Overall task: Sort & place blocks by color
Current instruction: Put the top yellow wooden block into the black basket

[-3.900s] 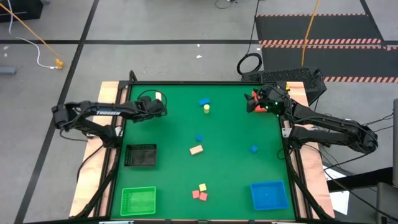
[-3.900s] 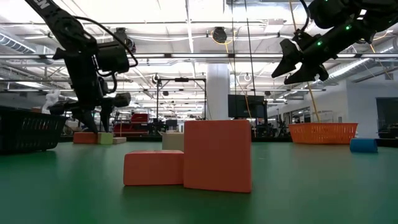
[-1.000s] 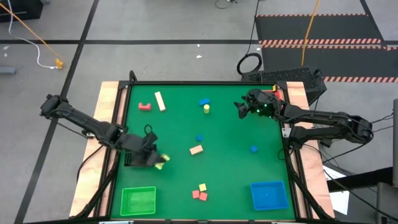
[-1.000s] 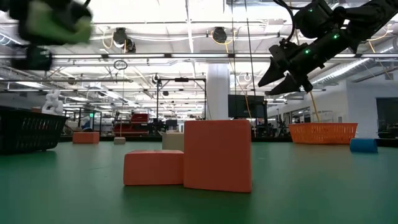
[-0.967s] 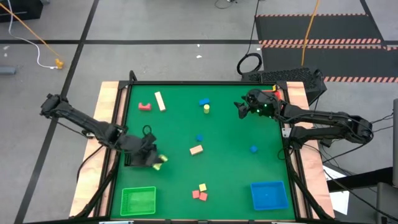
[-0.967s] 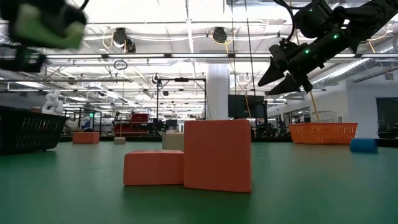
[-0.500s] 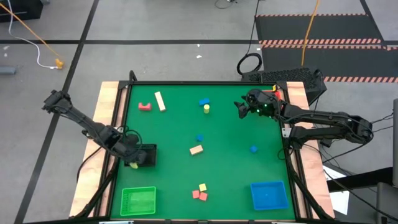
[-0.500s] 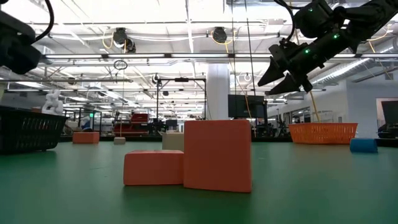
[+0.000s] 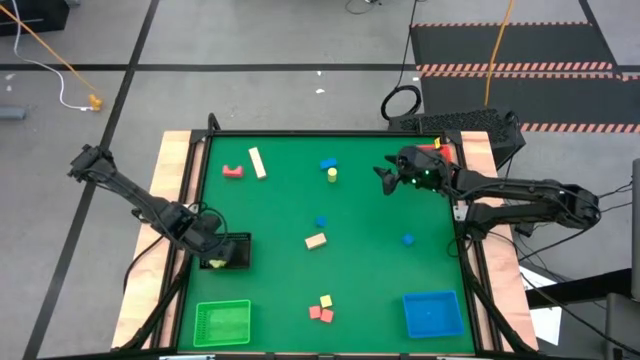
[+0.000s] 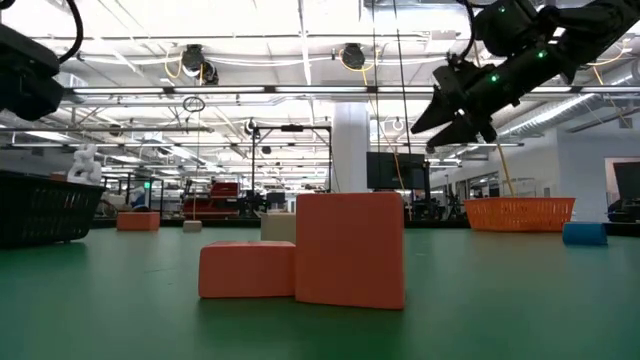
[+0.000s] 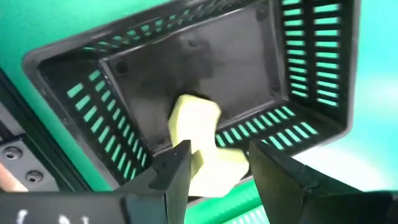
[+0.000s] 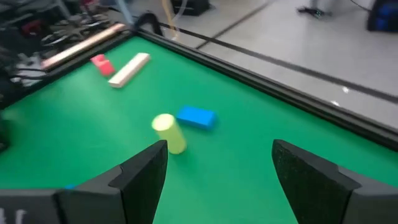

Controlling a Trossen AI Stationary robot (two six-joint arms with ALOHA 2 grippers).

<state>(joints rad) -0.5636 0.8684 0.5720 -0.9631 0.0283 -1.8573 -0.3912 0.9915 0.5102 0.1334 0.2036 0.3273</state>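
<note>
While our left gripper (image 11: 214,163) hangs over the black bin (image 9: 228,249), its fingers release a yellow block (image 11: 202,146) (pale, L-shaped) — our right gripper (image 12: 214,171) hovers spread wide near the yellow cylinder (image 12: 168,132) and blue block (image 12: 196,116).

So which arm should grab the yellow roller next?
The right arm, probably. Its tool hangs open well to the right of the yellow cylinder. The left tool is far off over the black bin, releasing a yellow block.

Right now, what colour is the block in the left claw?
Pale yellow. The block shows best in the left wrist view, between the left claw fingers.
</note>
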